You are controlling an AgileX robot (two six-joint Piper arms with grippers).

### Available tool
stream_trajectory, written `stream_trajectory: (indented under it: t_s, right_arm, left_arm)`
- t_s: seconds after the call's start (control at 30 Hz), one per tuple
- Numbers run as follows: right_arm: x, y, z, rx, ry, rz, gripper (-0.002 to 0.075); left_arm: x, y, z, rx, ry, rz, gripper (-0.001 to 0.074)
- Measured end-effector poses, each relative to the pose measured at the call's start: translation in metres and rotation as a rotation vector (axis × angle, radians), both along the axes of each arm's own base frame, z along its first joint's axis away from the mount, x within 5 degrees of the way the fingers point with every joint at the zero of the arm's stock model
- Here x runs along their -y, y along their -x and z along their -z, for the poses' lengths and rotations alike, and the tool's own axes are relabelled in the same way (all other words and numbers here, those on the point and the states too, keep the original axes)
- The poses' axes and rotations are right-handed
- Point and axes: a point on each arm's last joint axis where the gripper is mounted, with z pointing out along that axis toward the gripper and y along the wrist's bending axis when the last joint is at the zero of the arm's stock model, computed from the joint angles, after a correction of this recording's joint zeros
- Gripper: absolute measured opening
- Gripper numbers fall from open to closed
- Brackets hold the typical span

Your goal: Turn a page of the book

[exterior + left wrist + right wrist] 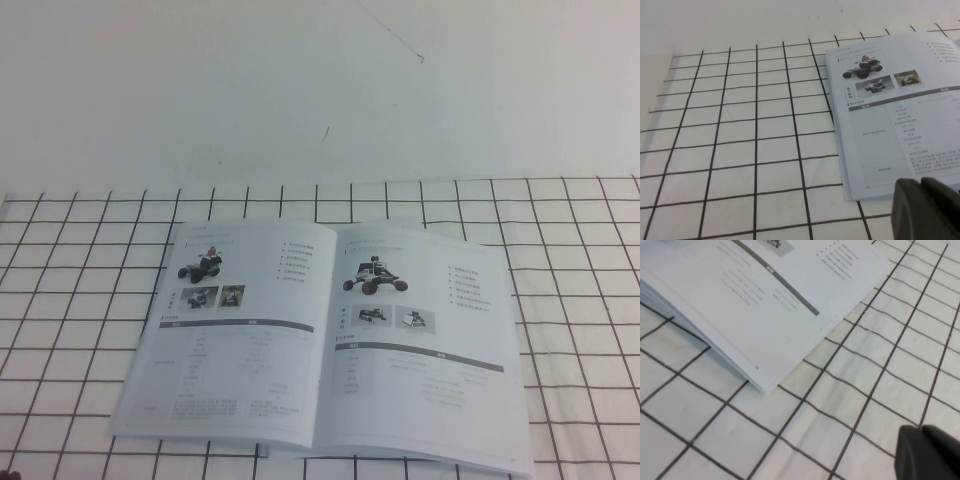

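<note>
The book [320,345] lies open and flat on the grid-lined white mat. Its right-hand page [425,345] shows a black four-wheeled robot photo, two small photos, a grey bar and a table. The left-hand page [895,115] has a similar layout, and the book's near right corner [760,375] shows its stacked leaves. My left gripper [921,183] is shut and empty, just off the book's near left corner. My right gripper [921,430] is shut and empty over the mat, off the near right corner. Neither gripper shows in the high view.
The white mat with black grid lines [580,300] covers the table around the book. A plain white wall [320,90] rises behind it. Bare mat lies to the left of the book [740,140] and to its right [880,370].
</note>
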Motion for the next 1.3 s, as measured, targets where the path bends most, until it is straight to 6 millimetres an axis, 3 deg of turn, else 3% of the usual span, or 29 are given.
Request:
stream_trajectory:
  t_s: [0.33,1.3]
  right_arm:
    - [0.009,0.012,-0.01,0.196,-0.033,0.129,0.0]
    - [0.007,0.015,-0.006,0.141,-0.079,0.134,0.0]
  left_arm:
    - [0.0,0.0,0.0,-0.003,0.005,-0.001,-0.0002]
    - [0.0,0.0,0.0,-0.001,0.007,-0.001,-0.0003]
